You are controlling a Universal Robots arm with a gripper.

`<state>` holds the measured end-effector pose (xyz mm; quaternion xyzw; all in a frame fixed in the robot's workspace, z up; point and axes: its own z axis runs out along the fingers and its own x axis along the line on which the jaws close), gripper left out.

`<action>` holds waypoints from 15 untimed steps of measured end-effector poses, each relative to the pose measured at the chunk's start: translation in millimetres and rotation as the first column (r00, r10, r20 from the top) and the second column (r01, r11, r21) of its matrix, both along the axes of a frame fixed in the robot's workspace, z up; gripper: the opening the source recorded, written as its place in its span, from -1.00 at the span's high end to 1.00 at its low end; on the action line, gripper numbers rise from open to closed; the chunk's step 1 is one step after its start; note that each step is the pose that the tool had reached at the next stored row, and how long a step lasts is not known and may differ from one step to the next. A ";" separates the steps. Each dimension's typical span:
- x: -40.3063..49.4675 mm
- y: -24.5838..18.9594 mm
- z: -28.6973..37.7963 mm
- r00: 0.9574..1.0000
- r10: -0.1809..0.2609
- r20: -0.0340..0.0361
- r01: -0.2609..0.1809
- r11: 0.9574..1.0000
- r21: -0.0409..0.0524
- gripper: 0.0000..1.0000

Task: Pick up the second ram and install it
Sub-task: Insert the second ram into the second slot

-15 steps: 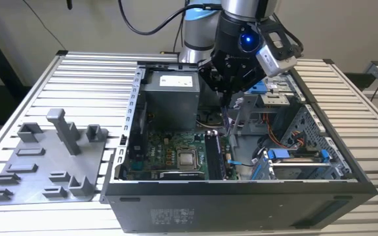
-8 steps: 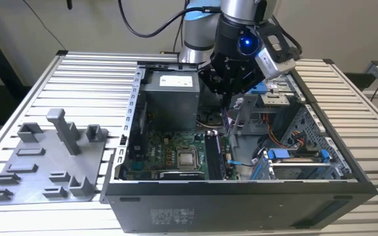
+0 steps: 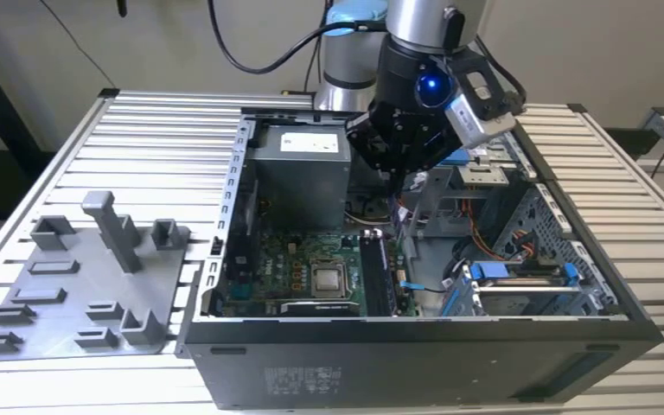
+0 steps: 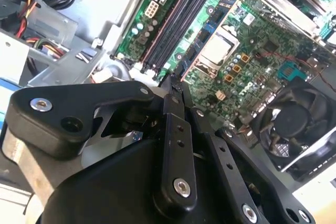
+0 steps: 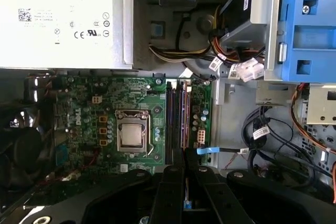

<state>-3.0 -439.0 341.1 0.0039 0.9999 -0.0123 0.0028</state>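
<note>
Soft light is brightening the table and washing out the power supply while shadow is darkening the fan

In the exterior view, the top edge cuts off the arm. The computer case wall hides the motherboard's near strip. What the gripper holds is unclear.

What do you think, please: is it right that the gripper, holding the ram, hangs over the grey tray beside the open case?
Not quite. The gripper, holding the ram, hangs over the open case itself, above the motherboard; the grey tray lies beside it, at the exterior view's left. The exterior view shows this.
</note>
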 end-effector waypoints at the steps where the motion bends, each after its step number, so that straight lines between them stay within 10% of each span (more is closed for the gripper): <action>1: 0.0 -0.1 -1.4 1.000 0.000 0.000 0.000 1.000 0.000 0.74; 15: -4.0 -0.1 -26.5 1.000 -0.014 0.000 0.014 1.000 -0.001 0.74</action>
